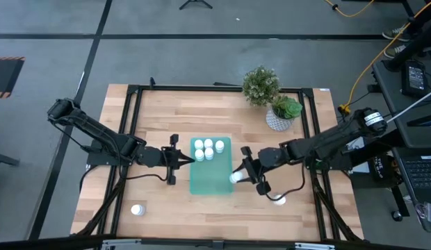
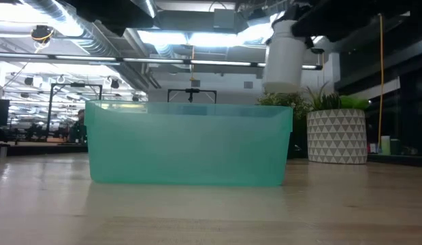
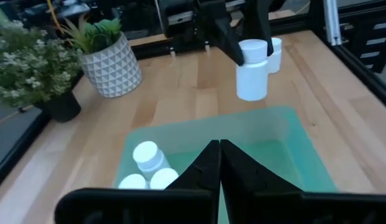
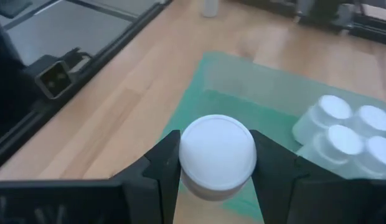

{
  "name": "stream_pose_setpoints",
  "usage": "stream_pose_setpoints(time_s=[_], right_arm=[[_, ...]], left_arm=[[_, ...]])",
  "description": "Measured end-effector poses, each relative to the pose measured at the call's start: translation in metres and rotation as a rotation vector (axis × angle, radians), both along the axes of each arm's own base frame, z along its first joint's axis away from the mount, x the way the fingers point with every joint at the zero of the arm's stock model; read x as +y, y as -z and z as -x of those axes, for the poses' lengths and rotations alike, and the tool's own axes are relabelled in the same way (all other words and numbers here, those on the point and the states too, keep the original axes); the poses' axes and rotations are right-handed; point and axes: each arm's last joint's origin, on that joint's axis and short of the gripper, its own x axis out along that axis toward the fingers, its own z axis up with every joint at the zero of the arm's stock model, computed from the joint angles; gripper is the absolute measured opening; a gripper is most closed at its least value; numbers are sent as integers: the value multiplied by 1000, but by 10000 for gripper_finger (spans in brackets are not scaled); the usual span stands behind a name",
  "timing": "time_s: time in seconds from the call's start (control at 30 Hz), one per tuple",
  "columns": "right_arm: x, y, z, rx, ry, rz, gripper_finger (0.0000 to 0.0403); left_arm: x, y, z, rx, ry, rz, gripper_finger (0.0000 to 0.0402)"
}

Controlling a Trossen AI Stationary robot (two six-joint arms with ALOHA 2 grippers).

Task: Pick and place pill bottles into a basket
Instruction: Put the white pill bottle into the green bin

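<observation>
Basket (image 2: 189, 144) wall fills the low view, teal, translucent, sitting flat on the tabletop (image 2: 211, 214), upper rim well below the carried bottle. Going left to right in the high view:

Loose pill bottle (image 1: 137, 209) stands alone near the front left corner of the tabletop, well apart from everything, free room all round it for a later pick.

Left gripper (image 1: 182, 159) hangs just beside the basket's left long edge, jaws pressed together and holding nothing; its wrist view shows the 2 tips meeting over the basket's near rim. Looks parked, waiting. It crowds that left edge, so anything incoming is better kept to the other side.

Basket's back end holds a cluster of 5 pill bottles (image 1: 207, 149), upright and touching or nearly so. Front half of the basket floor is bare, and that is the open room for a drop.

Right gripper (image 1: 245, 175) is at the basket's right long edge, jaws part-spread and clamped on the sides of 1 pill bottle, the held bottle (image 4: 216, 152), cap up, upright. Held high, probably to clear the rim. Right wrist view puts it over the rim and the bare stretch of floor, apart from the cluster.

Another loose bottle (image 1: 279, 200) stands on the tabletop near the right arm, front right of the basket.

Patterned plant pot (image 1: 279, 119) and a bushy plant (image 1: 261, 85) sit at the back, out of the path.

Judgement: transport step; needs a short shift inward before release.
</observation>
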Motion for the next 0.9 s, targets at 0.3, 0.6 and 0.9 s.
stream_pose_setpoints(time_s=[0.3,0.6,0.9], right_arm=[[-16,-14,-11,-50,53,8,152],[-24,-9,-26,-93,85,14,152],[-39,0,-61,19,176,74,152]], left_arm=[[2,0,0,-8,-49,-21,4],[2,0,0,-8,-50,-21,6],[2,0,0,-8,-50,-21,9]])
